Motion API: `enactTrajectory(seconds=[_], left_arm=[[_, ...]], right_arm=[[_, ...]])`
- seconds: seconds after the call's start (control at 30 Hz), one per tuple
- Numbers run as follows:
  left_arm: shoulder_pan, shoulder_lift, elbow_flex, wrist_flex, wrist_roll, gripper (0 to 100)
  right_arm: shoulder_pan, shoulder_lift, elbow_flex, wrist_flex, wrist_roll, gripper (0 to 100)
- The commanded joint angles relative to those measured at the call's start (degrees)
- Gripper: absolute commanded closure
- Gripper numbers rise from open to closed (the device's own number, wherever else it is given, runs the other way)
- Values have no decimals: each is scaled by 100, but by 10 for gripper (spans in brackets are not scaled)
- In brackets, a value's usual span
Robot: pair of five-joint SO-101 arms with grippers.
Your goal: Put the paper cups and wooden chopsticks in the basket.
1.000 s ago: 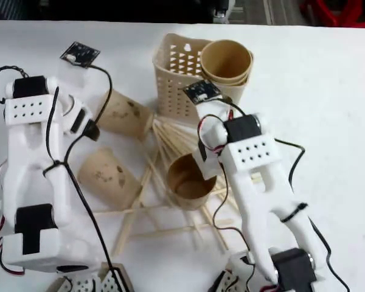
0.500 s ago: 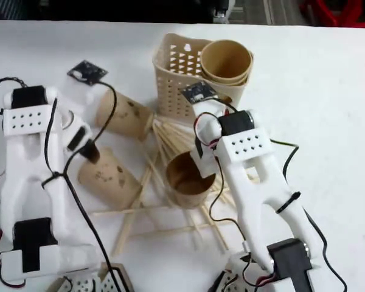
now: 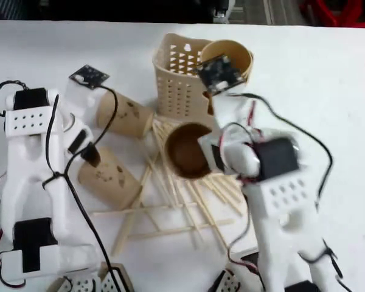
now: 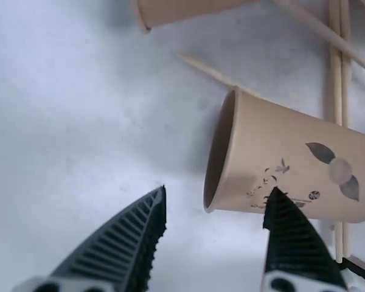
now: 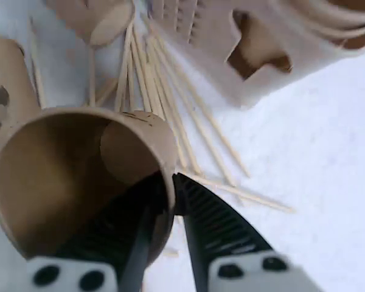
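My right gripper (image 3: 209,154) is shut on the rim of a brown paper cup (image 3: 186,150), held mouth-up above the wooden chopsticks (image 3: 184,201), just in front of the basket (image 3: 175,76). In the right wrist view its fingers pinch the cup wall (image 5: 67,170) with the basket (image 5: 231,36) beyond. The basket holds nested cups (image 3: 227,58). Two cups lie on their sides: one (image 3: 124,114) beside the basket, one (image 3: 107,176) nearer. My left gripper (image 4: 218,193) stands open at the mouth of the nearer cup (image 4: 292,173), a fingertip on each side of its rim.
Chopsticks fan out loosely from the basket's foot towards the front of the white table (image 3: 328,91). Both arm bodies stand close on either side of the pile. Cables hang from each wrist. Free table lies to the right and far left.
My right gripper lifted its cup off the chopsticks and carried it towards the basket, the arm swinging round. My left gripper slid from the far lying cup to the mouth of the nearer one.
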State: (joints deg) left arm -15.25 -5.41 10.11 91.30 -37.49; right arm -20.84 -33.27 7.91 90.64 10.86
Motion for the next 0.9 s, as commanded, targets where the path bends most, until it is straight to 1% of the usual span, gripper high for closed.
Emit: enactTrajectory(seconds=[0.0, 0.17, 0.33, 0.43, 0.73, 0.87], left_arm=[[-40, -497, -18, -35, -9, 740], [-31, -1244, -18, -26, 246, 740], [-31, -1868, -9, 53, 299, 740], [-31, -2070, -9, 97, 492, 740], [-31, -2114, 255, 26, 615, 740], [-40, -2114, 431, -123, 615, 740]], right_arm=[[207, -418, -1266, -31, 18, 979], [620, -66, -2409, -400, 18, 979], [1042, 699, -3086, -1042, -26, 979], [1209, 1253, -3446, -1376, -35, 979], [1332, 2642, -4765, -1543, -44, 979], [1341, 3187, -4897, -1534, -44, 979]])
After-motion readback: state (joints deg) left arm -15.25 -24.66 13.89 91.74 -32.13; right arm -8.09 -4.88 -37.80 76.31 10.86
